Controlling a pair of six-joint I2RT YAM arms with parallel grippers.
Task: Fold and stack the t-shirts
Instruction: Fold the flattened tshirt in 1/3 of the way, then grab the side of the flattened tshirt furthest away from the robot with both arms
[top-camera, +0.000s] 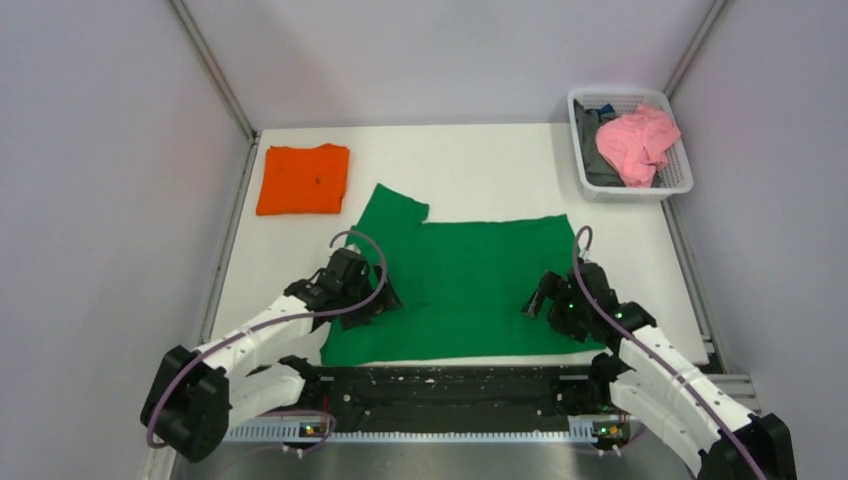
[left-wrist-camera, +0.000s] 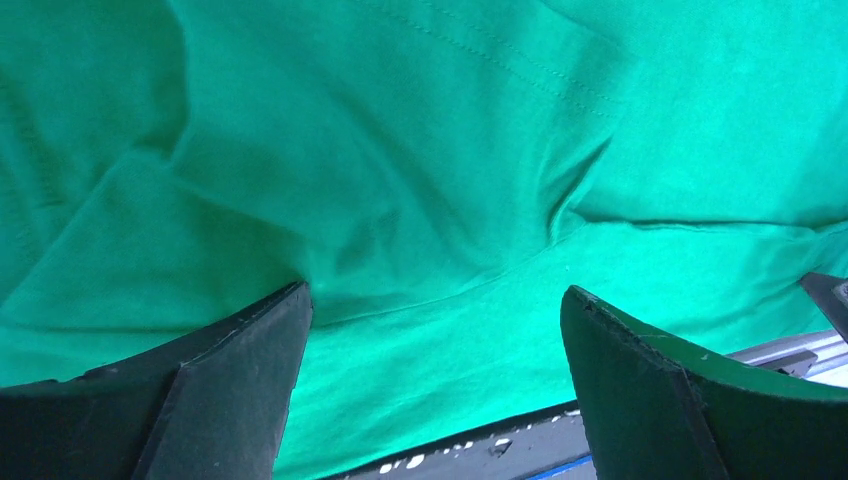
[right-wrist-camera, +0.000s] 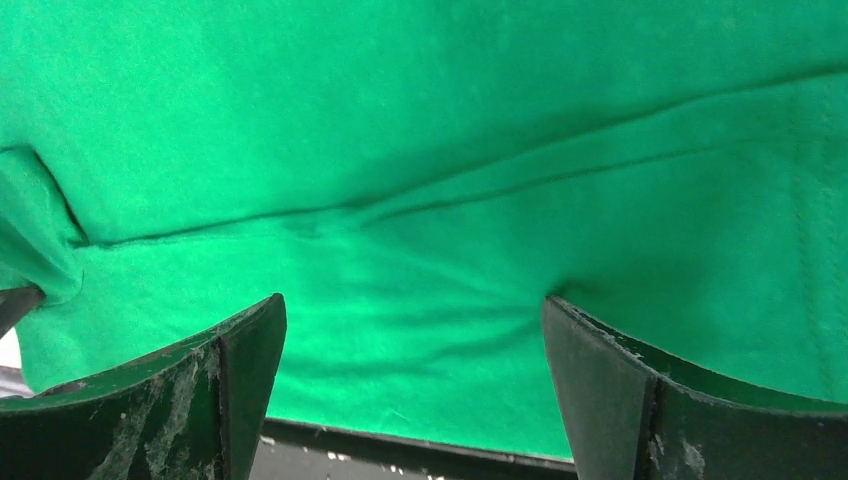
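Observation:
The green t-shirt (top-camera: 465, 285) lies spread across the middle of the table, partly folded, with one sleeve sticking out at its far left. The orange t-shirt (top-camera: 303, 179) lies folded at the far left. My left gripper (top-camera: 372, 296) is open, its tips pressed onto the green cloth (left-wrist-camera: 440, 200) near the shirt's left side. My right gripper (top-camera: 543, 297) is open, its tips pressed onto the green cloth (right-wrist-camera: 420, 200) near the shirt's right side. Creases run between the right fingertips (right-wrist-camera: 590, 330). Neither gripper holds cloth.
A white basket (top-camera: 683, 182) at the far right corner holds pink and dark clothes. A black strip (top-camera: 450, 385) runs along the table's near edge just below the green shirt's hem. Grey walls enclose the table on three sides.

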